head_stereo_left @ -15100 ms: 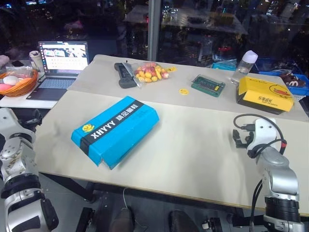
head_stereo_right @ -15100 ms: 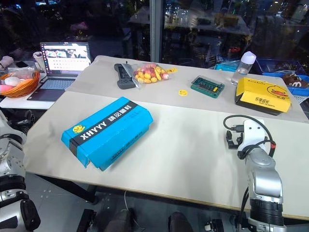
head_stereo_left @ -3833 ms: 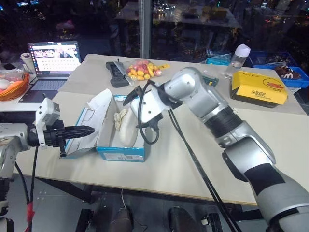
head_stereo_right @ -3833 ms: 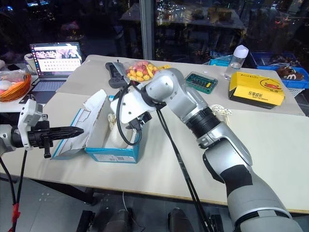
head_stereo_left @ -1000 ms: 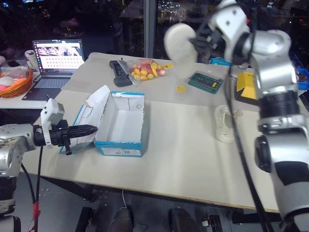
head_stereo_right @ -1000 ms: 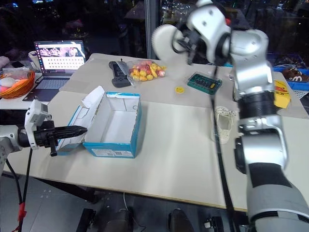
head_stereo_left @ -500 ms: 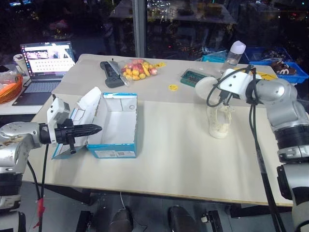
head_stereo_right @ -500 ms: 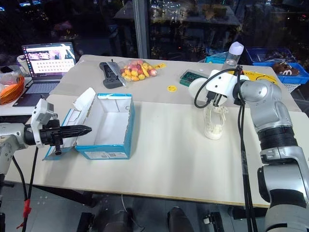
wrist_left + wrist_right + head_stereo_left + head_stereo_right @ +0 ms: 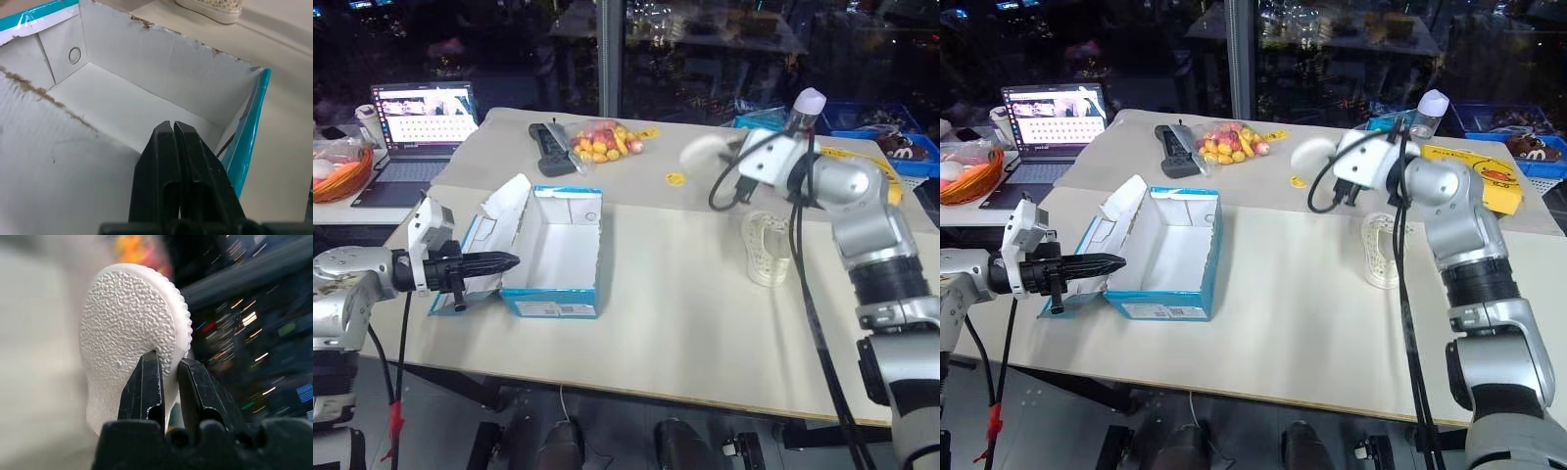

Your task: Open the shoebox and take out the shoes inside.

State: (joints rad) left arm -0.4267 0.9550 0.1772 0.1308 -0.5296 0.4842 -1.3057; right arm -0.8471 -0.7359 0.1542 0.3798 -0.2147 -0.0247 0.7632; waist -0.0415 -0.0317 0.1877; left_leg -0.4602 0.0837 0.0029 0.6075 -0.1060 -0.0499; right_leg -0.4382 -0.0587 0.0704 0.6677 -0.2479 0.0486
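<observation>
Right wrist view first: our right jaws (image 9: 166, 377) are clamped on the rim of one shoe (image 9: 132, 333), its pebbled white sole facing the camera and its long axis running roughly along the fingers. From the head views we see that same shoe as a pale blur held above the table (image 9: 685, 323), out ahead of the right jaws, with the other shoe (image 9: 767, 248) already set down on the table just below and to the right of them, toe toward us. We judge the coming move to be a descent to place the held shoe beside its mate; the relation that matters is that the resting shoe lies right under the wrist, so the held one needs a free patch next to it, not on top. The right arm is the nearer one by far; the left is well apart from both shoes. The shoebox (image 9: 558, 269) stands open on the left part of the table, lid (image 9: 499, 220) folded out to the left and sloping down to the table. Left wrist view shows its white inside bare, nothing in it. Our left jaws (image 9: 499, 261) are together, holding nothing, pointing toward the box over the lid's inner face; we cannot tell whether they touch it. Box emptied; one shoe remains to set down.
</observation>
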